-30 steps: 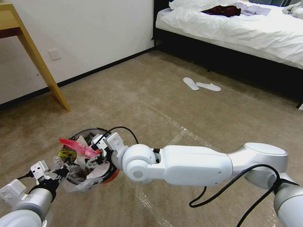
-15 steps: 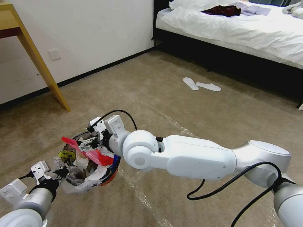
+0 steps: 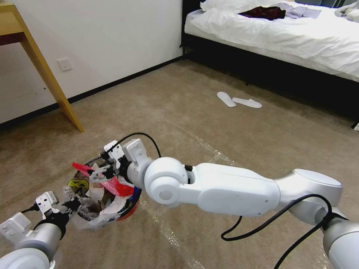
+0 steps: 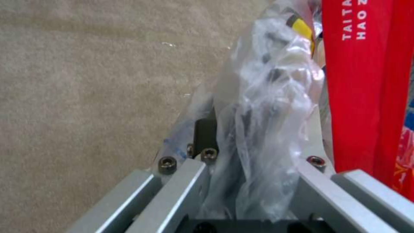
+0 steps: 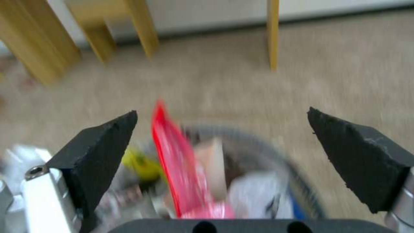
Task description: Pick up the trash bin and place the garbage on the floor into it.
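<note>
Far left, low: the left gripper (image 3: 71,203) has its fingers (image 4: 207,136) clamped on the near rim of the trash bin (image 3: 129,209), pinching the crinkled clear plastic bag (image 4: 263,129) that lines it. The bin sits low over the tan carpet (image 3: 209,123), tilted, already stuffed with white paper, a yellow sticker showing on its inner side. A red wrapper (image 3: 112,183) lies across the top of the load, one end poking out past the far rim. Directly above it the right gripper (image 3: 99,172) hovers over the bin mouth, fingers (image 5: 99,145) spread wide apart with nothing between them. Further right, a pair of white slippers (image 3: 239,101) lies on the carpet beside the bed (image 3: 284,33).
</note>
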